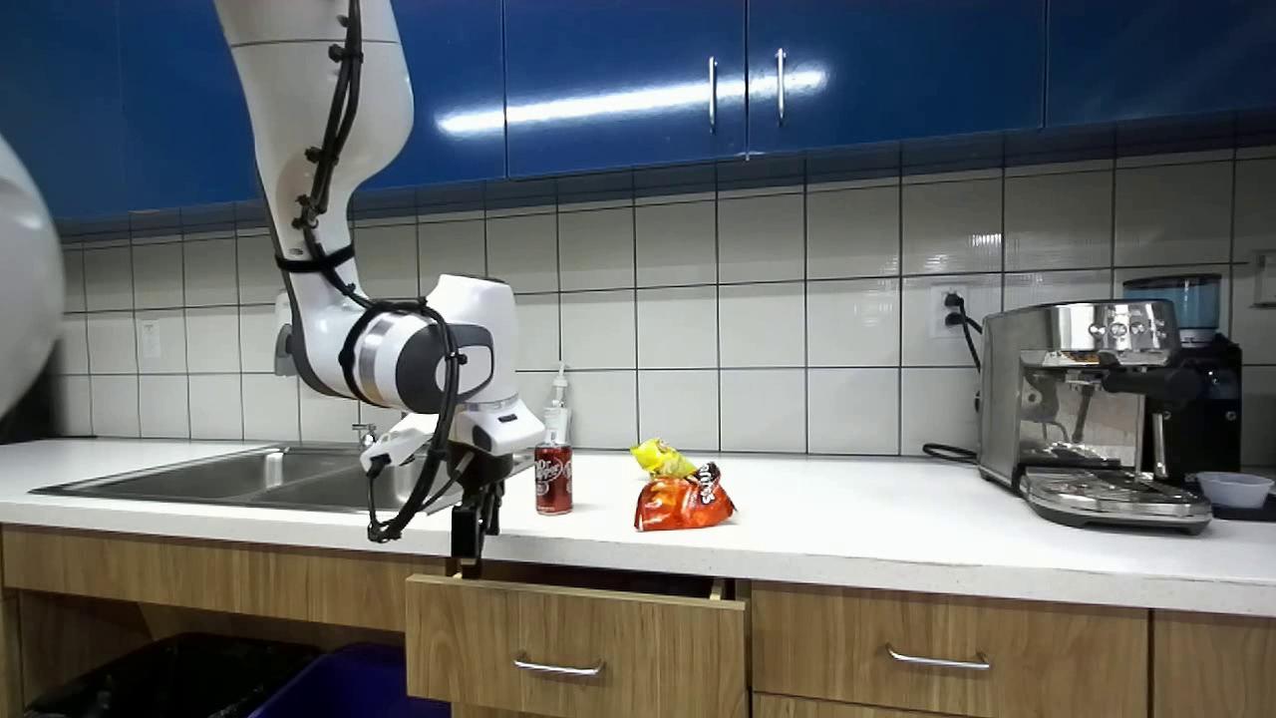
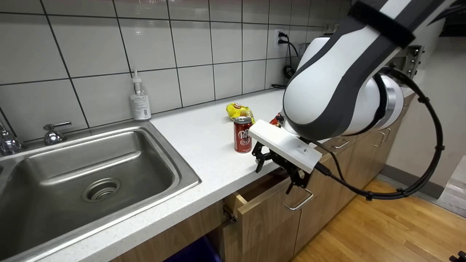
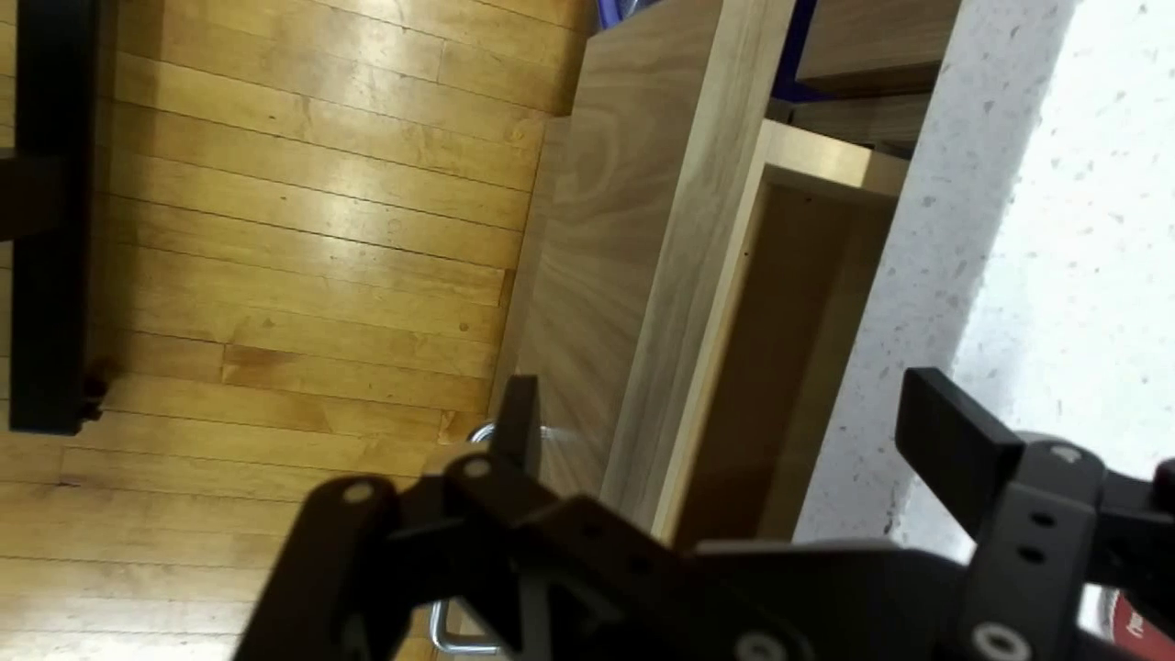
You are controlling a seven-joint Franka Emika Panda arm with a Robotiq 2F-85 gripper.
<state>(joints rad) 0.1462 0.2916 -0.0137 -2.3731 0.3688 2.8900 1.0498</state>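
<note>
A: How far along is the drawer [image 1: 638, 638]?
B: Neither closed nor, I judge, fully out from under the counter [image 1: 857, 509].
A: And the gripper [image 2: 273, 181]?
B: Over the drawer, 2 jaws spread wide, holding nothing; contact's unclear. The can [image 2: 243, 136] stands nearby.

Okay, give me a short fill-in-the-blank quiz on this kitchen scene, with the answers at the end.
The gripper hangs over a partly pulled-out ____.
Its jaws are not shut but ____.
The can is mostly ____ in colour.
In an exterior view, a ____ bag shows behind an orange bag.

Missing words: drawer; open; red; yellow.
</note>
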